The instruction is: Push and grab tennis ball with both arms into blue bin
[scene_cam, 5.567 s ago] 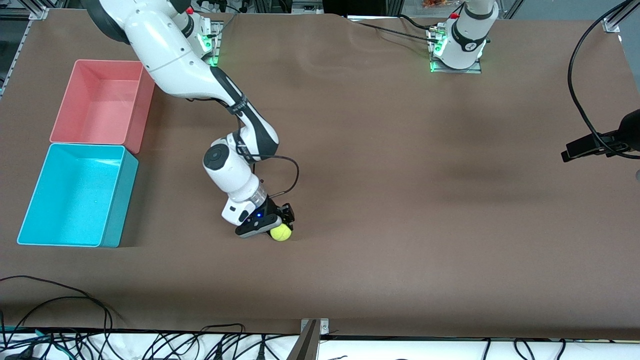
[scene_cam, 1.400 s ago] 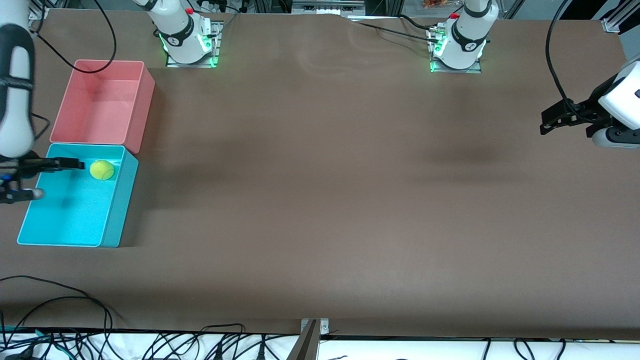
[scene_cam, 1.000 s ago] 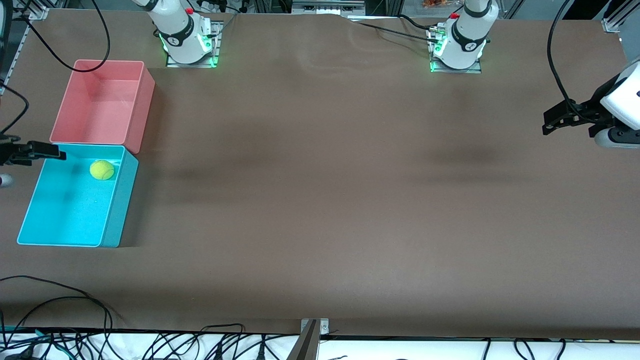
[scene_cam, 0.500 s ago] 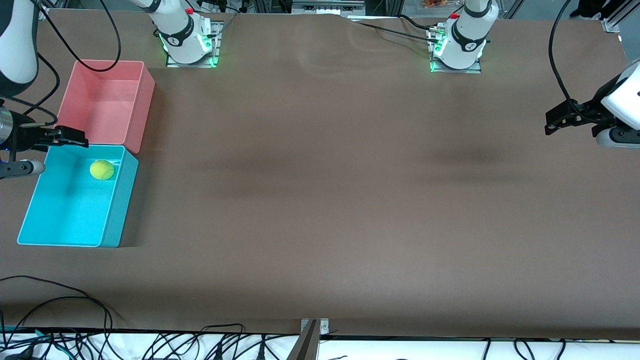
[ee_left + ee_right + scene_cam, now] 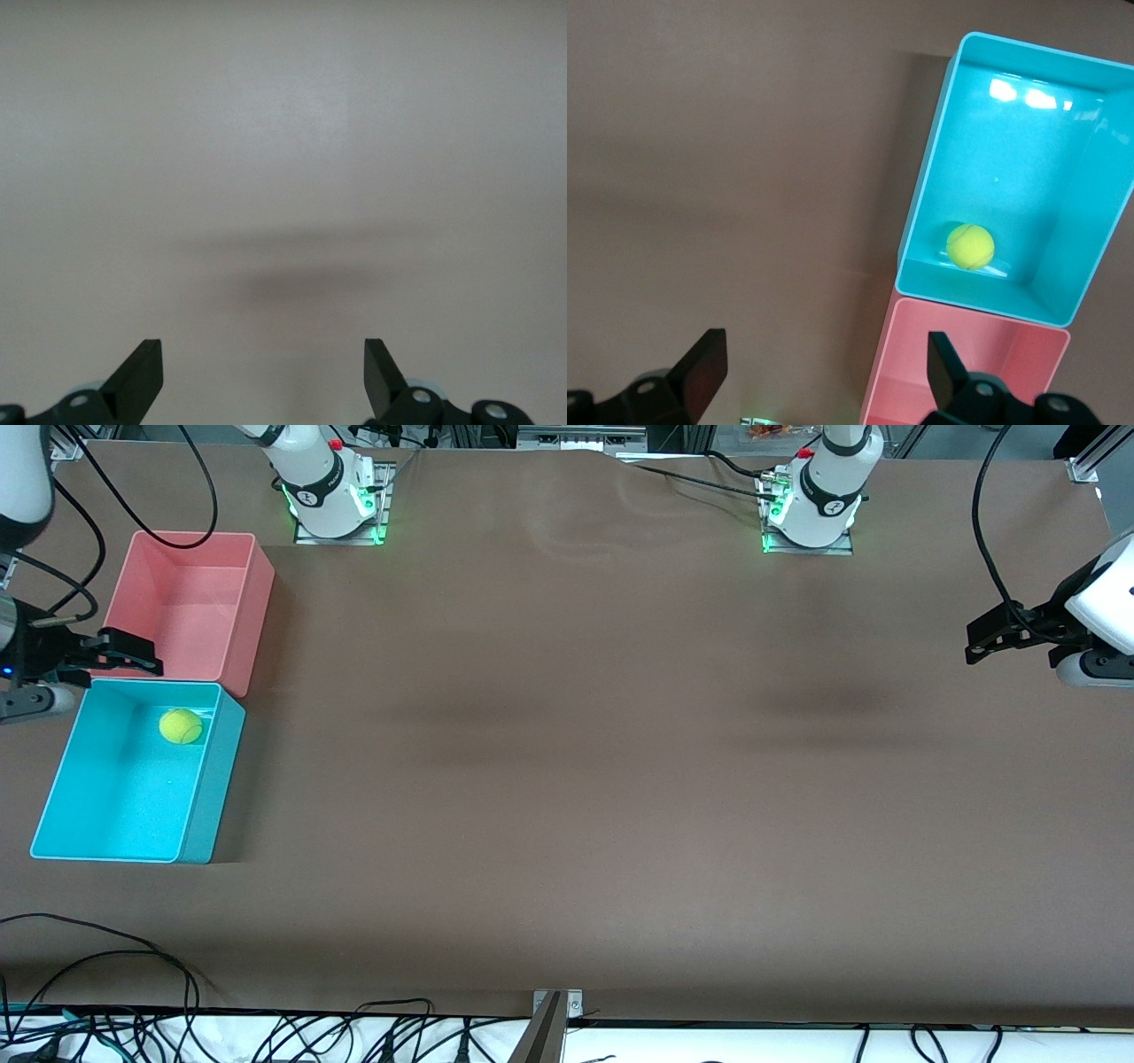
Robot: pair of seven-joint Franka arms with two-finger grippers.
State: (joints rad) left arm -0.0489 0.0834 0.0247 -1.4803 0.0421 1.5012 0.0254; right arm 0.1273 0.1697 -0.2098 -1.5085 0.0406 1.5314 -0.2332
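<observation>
One ball: the tennis ball (image 5: 181, 725) lay inside the blue bin (image 5: 55, 790), on its floor in the corner nearest the pink bin (image 5: 252, 602); I saw nothing touching it.
Blue bin: it sat nearer the front camera than the pink bin, the two just beside each other at the right arm's end of the table (image 5: 567, 779).
Right gripper: the right gripper (image 5: 93, 669) hung over the seam where the two bins meet, at the table's edge, fingers spread wide and empty; the right wrist view showed the ball (image 5: 970, 245) well below it in the bin (image 5: 921, 212).
Left gripper: the left gripper (image 5: 992, 638) waited over bare table at the left arm's end, jaws apart with nothing between them; the left wrist view gave me only tabletop past its fingertips (image 5: 142, 372).
Step in hand: I judged the drop done and the task as good as complete.
Next move: I reckoned it called only for lifting the right arm clear without clipping either bin's rim, and no more pushing or grabbing.
</observation>
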